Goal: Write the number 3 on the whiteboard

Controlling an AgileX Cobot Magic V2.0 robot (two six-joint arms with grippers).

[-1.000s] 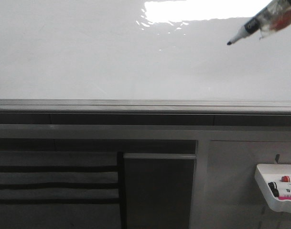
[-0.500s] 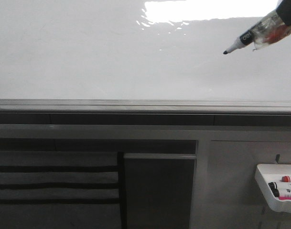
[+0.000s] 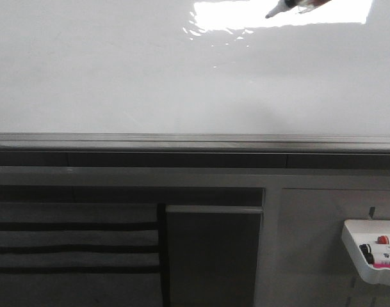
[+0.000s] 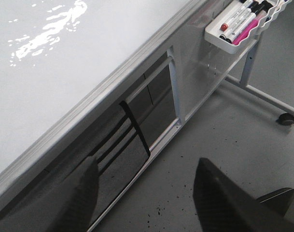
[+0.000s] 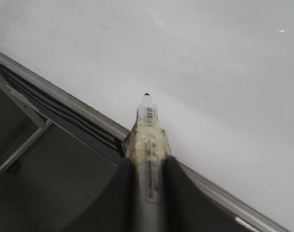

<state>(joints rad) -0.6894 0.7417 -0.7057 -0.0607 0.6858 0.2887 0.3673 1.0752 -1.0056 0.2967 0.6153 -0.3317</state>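
Note:
The whiteboard (image 3: 118, 77) is glossy white and fills the upper half of the front view, with a grey edge rail (image 3: 195, 139) below it. No number 3 is in view on the part of the board that shows. At the top edge of the front view only the front end of a black-tipped marker (image 3: 279, 9) shows, its tip close to the board by the light glare. My right gripper (image 5: 147, 176) is shut on this marker (image 5: 148, 130), whose tip points at the whiteboard (image 5: 209, 58). My left gripper (image 4: 147, 193) is open and empty, hanging over the floor beside the whiteboard (image 4: 60, 67).
A small white tray (image 3: 369, 256) with spare markers hangs on the stand at the lower right, also seen as the tray (image 4: 224, 41) in the left wrist view. Below the rail are dark panels (image 3: 211, 256) and the stand's frame. A caster wheel (image 4: 285, 119) rests on the grey floor.
The marker has moved up and to the left across the board, from the right side to the top edge of the front view. The right gripper's end has left that view.

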